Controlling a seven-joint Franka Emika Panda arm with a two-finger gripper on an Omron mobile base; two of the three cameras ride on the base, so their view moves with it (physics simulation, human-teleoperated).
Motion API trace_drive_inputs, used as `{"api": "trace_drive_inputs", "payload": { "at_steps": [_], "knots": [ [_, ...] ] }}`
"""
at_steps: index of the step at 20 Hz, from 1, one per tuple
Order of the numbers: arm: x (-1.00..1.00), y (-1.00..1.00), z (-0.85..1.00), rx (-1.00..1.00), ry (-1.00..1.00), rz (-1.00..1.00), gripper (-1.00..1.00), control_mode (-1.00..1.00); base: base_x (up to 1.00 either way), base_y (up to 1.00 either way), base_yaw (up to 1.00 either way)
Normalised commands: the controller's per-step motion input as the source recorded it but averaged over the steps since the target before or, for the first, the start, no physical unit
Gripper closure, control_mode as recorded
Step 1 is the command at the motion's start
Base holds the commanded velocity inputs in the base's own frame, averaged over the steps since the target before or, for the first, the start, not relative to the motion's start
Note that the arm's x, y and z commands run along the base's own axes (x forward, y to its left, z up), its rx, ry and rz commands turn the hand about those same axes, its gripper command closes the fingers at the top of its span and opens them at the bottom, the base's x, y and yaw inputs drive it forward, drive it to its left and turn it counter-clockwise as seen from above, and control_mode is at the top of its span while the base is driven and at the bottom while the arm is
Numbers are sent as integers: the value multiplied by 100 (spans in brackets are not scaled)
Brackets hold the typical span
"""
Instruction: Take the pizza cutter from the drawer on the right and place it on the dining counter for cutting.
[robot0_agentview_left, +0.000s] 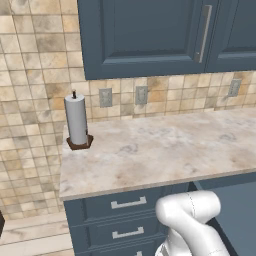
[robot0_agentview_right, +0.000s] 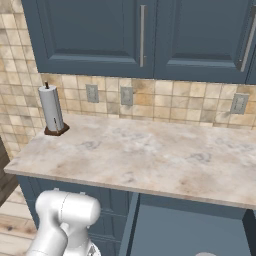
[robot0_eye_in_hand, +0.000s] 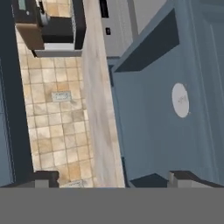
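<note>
Gripper (robot0_eye_in_hand: 111, 179) fingertips stand wide apart, holding nothing, above the open drawer (robot0_eye_in_hand: 148, 131). On the drawer floor lies a greyish round disc (robot0_eye_in_hand: 180, 100), apparently the pizza cutter head; its handle cannot be made out. Beside the drawer runs the marbled worktop (robot0_agentview_left: 165, 145), carrying a paper towel roll (robot0_agentview_left: 76, 120).

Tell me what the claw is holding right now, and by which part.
Nothing is held. In the hand view the claw stands open, its fingertips wide apart over the open drawer, with only a pale round disc lying ahead of it.
</note>
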Motion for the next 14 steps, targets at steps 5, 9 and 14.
{"api": "trace_drive_inputs", "payload": {
  "at_steps": [5, 9, 14],
  "knots": [
    [83, 10, 16, 1, 13, 0, -100, -100, 0, 0, 0],
    [87, 3, 16, 2, 17, 0, -100, -100, 0, 0, 0],
    [89, 16, 22, 0, 17, 0, -100, -100, 0, 0, 0]
  ]
}}
